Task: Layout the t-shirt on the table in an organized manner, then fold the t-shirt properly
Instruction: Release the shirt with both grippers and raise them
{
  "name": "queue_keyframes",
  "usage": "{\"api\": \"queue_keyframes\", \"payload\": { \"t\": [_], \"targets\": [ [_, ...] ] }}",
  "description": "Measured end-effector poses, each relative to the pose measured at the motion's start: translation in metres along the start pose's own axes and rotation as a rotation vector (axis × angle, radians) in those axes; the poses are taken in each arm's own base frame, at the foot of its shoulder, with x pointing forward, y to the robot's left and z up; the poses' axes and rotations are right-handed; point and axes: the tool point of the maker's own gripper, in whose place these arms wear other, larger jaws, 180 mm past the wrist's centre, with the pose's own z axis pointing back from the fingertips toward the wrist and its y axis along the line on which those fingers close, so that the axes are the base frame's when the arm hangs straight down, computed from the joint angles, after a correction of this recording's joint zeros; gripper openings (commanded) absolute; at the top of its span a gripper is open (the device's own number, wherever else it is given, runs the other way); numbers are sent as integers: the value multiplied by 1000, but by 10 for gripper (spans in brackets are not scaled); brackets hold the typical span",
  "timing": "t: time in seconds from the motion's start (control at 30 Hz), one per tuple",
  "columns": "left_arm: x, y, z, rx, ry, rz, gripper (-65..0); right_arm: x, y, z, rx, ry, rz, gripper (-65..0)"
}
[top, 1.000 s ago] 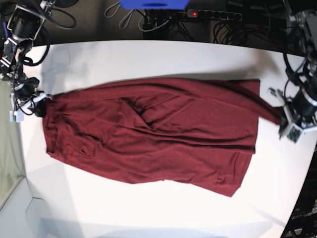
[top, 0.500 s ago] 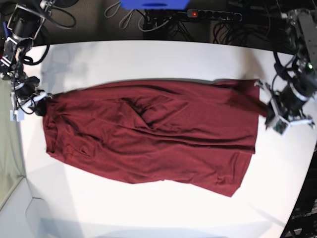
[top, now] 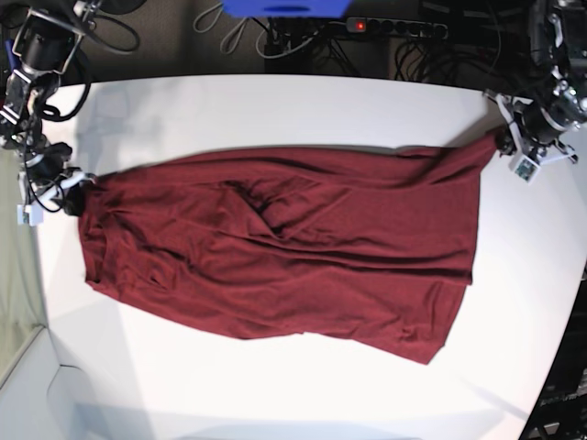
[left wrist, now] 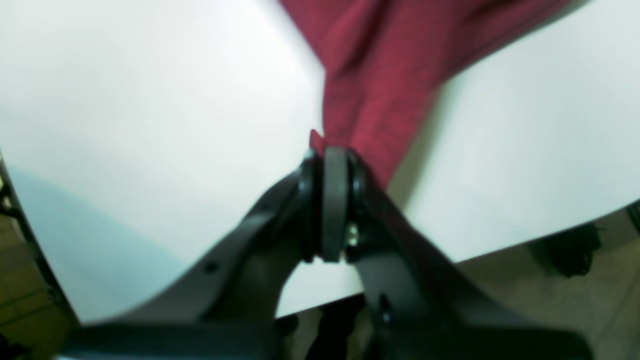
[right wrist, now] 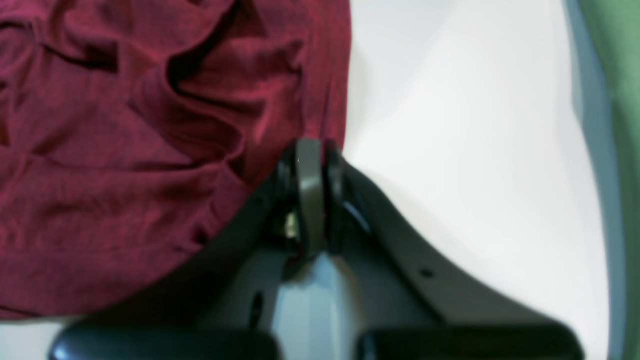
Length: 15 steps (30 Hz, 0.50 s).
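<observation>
Left end effector [top: 503, 139] and right end effector [top: 81, 191] apparently clamped.

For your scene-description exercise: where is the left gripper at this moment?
In the base view the left gripper sits at the far right, near the table's back edge, jaws shut on the top right corner of the maroon t-shirt.

No lettering, label, brand, number or sign can be read in any view: the t-shirt [top: 275, 243] is plain maroon with no print, and the white bench [top: 275, 105] carries no markings.
</observation>
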Motion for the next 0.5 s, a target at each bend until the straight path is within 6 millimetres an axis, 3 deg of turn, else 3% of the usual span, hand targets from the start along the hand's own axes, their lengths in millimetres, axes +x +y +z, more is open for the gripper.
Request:
{"api": "queue_keyframes", "payload": {
  "t": [0.13,0.27,0.5],
  "targets": [
    [-3,9,-6,0,-2,20,-647,1,0,0,1,-4,-1,-650],
    [13,19,-6,22,-46,26,-647,1,-1,0,-1,-4,2,-650],
    [11,74,23,180,-74,94,-647,2,-18,7,-28,5,11,-650]
  ]
}}
